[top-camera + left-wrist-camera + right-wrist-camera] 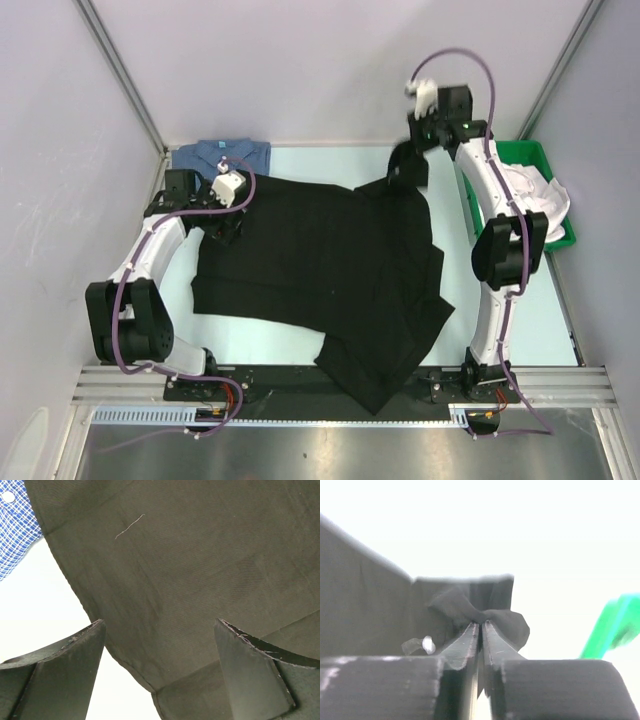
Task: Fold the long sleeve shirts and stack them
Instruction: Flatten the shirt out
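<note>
The black long sleeve shirt [320, 260] lies spread over the middle of the table, one part hanging off the near edge. The blue long sleeve shirt [222, 153] lies folded at the back left, and its checked cloth [15, 525] shows in the left wrist view. My left gripper [226, 222] [160, 630] is open over the black shirt's back left corner [165, 580], with cloth under the gap. My right gripper [405, 172] [481, 624] is shut on a pinched fold of the black shirt [495, 615] at its back right; a pale button [427, 644] sits beside it.
A green bin [535, 160] [615, 625] holding white cloth [548, 195] stands at the right edge, close to the right arm. Grey walls with metal posts close in the back and sides. A black rail [300, 385] runs along the near edge.
</note>
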Controlling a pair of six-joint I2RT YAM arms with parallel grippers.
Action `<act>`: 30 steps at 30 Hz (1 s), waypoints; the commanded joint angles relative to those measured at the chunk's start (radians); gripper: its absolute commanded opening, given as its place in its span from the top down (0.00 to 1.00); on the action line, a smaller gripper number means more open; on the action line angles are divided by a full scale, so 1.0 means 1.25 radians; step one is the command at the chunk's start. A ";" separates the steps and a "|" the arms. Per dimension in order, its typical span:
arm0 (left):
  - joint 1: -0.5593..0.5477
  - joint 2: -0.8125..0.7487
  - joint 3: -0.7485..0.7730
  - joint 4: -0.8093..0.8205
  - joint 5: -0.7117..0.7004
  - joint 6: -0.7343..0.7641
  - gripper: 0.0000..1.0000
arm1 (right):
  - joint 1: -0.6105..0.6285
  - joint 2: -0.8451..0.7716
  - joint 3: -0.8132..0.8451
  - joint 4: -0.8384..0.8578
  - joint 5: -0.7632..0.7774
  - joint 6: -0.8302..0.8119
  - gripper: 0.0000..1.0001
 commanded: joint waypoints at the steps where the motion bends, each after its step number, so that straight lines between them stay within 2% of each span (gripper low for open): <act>1: 0.010 0.009 0.024 0.043 0.007 -0.041 0.07 | -0.007 0.072 0.131 0.384 -0.093 0.156 0.47; 2: 0.020 0.012 0.027 0.061 0.008 -0.058 0.07 | -0.008 0.082 0.141 0.457 -0.111 0.181 0.24; 3: 0.028 0.014 0.028 0.067 0.026 -0.076 0.07 | -0.010 0.094 0.151 0.464 -0.116 0.219 0.23; 4: 0.036 0.016 0.031 0.070 0.036 -0.105 0.07 | -0.012 0.094 0.153 0.456 -0.123 0.226 0.23; 5: 0.047 0.013 0.025 0.073 0.042 -0.111 0.07 | -0.016 0.088 0.142 0.388 -0.169 0.211 0.22; 7: 0.054 0.003 0.009 0.081 0.060 -0.106 0.07 | -0.007 0.038 0.074 0.269 -0.189 0.099 0.24; 8: 0.054 -0.009 -0.010 0.079 0.062 -0.098 0.07 | 0.003 0.017 0.037 0.123 -0.199 0.056 0.30; 10: 0.055 -0.018 -0.026 0.065 0.092 -0.043 0.07 | 0.012 -0.067 -0.061 0.016 -0.171 -0.035 0.35; 11: 0.055 -0.026 -0.033 0.031 0.106 -0.018 0.07 | 0.014 -0.097 -0.200 -0.047 -0.172 -0.059 0.39; 14: 0.046 -0.035 -0.051 -0.053 0.126 0.110 0.07 | 0.022 -0.224 -0.460 -0.076 -0.140 -0.106 0.38; 15: 0.045 -0.037 -0.058 -0.072 0.127 0.179 0.07 | 0.034 -0.239 -0.513 -0.077 -0.109 -0.106 0.37; 18: 0.043 -0.042 -0.088 -0.143 0.132 0.286 0.08 | 0.032 -0.243 -0.621 -0.044 -0.026 -0.109 0.37; 22: 0.030 -0.086 -0.130 -0.233 0.187 0.383 0.09 | 0.005 -0.156 -0.624 -0.003 0.068 -0.129 0.40; 25: -0.031 -0.151 -0.185 -0.247 0.189 0.418 0.09 | -0.019 -0.073 -0.593 0.015 0.110 -0.143 0.46; 30: -0.254 -0.274 -0.305 -0.252 0.219 0.405 0.16 | -0.026 0.044 -0.510 0.068 0.187 -0.142 0.55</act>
